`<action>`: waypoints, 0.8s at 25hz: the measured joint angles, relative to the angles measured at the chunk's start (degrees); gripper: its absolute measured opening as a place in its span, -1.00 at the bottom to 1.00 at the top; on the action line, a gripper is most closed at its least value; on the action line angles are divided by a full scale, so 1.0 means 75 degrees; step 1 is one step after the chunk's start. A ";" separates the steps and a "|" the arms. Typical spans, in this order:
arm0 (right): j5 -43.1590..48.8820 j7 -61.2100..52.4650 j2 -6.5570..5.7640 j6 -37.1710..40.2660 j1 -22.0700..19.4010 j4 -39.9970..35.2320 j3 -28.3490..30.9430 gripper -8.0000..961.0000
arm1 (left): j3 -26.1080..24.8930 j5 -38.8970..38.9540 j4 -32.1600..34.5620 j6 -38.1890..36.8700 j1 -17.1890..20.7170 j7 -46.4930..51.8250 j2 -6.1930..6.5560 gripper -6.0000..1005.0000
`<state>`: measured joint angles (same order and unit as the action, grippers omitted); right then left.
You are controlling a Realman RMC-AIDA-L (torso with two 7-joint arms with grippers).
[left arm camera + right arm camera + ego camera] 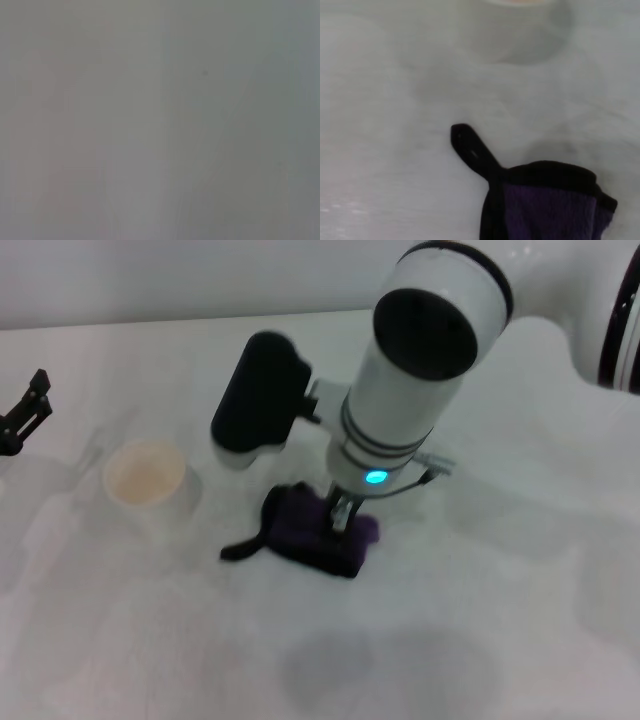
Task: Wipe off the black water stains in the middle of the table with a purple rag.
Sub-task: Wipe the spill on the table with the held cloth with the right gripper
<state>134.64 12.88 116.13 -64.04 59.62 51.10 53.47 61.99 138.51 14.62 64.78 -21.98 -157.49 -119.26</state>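
White tabletop (480,620) fills head view; right end effector (340,515) pressed down on purple rag (320,530) at centre, grip state not discernible; paper cup (146,475) to rag's left; left end effector (25,410) parked at far left edge, finger state unclear
Left wrist view: blank grey surface only
Right wrist view: rag (545,205) with dark strip (472,150) lying on tabletop, cup (515,30) beyond

Head view was bright and evenly lit, soft grey shadows lay on the white tabletop (520,570), a cyan light glowed on the right arm (420,390). Left wrist view was flat grey blur. Right wrist view was soft, rag (545,205) slightly blurred.
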 joint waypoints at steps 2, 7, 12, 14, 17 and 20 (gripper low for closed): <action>0.0398 -0.0131 -0.0009 -0.0149 -0.0107 0.0050 0.0266 -0.51 | -0.0015 0.0000 -0.0007 0.0000 0.0009 0.0000 -0.0001 0.76; 0.1337 -0.0158 -0.0047 -0.0615 -0.0581 0.0539 0.1128 -0.50 | -0.0025 0.0005 -0.0058 0.0000 0.0016 0.0000 -0.0001 0.76; 0.2289 -0.0046 -0.0073 -0.1141 -0.1111 0.1000 0.2054 -0.49 | -0.0037 0.0018 -0.0073 0.0000 0.0009 0.0000 0.0006 0.76; 0.2528 0.0099 -0.0081 -0.1292 -0.1313 0.1023 0.2509 -0.49 | -0.0039 0.0020 -0.0074 -0.0001 -0.0006 0.0000 0.0009 0.76; 0.2861 0.0223 -0.0102 -0.1496 -0.1591 0.1050 0.3108 -0.48 | -0.0045 0.0023 -0.0074 -0.0035 -0.0025 0.0000 0.0020 0.76; 0.3216 0.0272 -0.0111 -0.1773 -0.1876 0.1195 0.3577 -0.48 | -0.0052 0.0025 -0.0046 -0.0165 -0.0046 0.0000 0.0030 0.76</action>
<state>158.76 14.92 115.30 -77.34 45.55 60.06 80.30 61.60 138.70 14.27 63.54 -22.33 -157.50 -119.04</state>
